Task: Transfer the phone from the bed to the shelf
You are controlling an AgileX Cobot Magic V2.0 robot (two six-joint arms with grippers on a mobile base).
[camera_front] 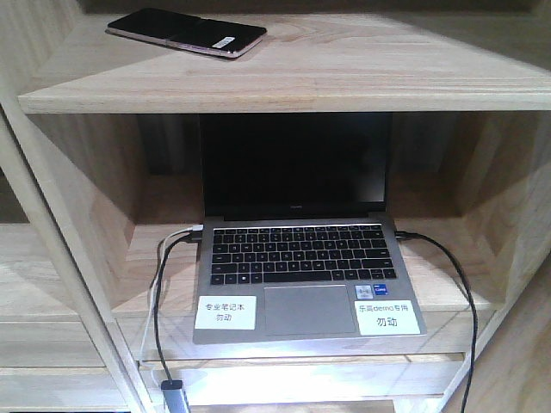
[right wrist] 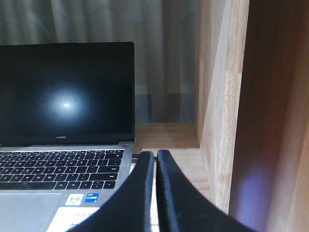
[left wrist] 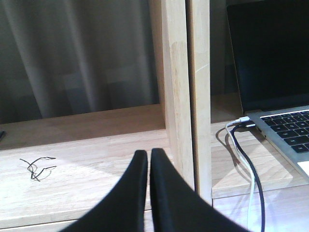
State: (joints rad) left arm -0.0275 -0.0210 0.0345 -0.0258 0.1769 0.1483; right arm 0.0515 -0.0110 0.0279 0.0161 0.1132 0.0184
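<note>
The phone, a glossy black slab with a pinkish rim and a small white sticker, lies flat on the upper board of the pale wood shelf in the front view. The bed is out of view. Neither gripper appears in the front view. In the left wrist view my left gripper is shut with nothing between its black fingers, low in front of a shelf upright. My right gripper is also shut and empty, just right of the laptop's edge.
An open silver laptop with a dark screen fills the compartment below the phone, with black and white cables plugged into its sides. A small tangle of black wire lies on the left board. A shelf side wall stands right of the right gripper.
</note>
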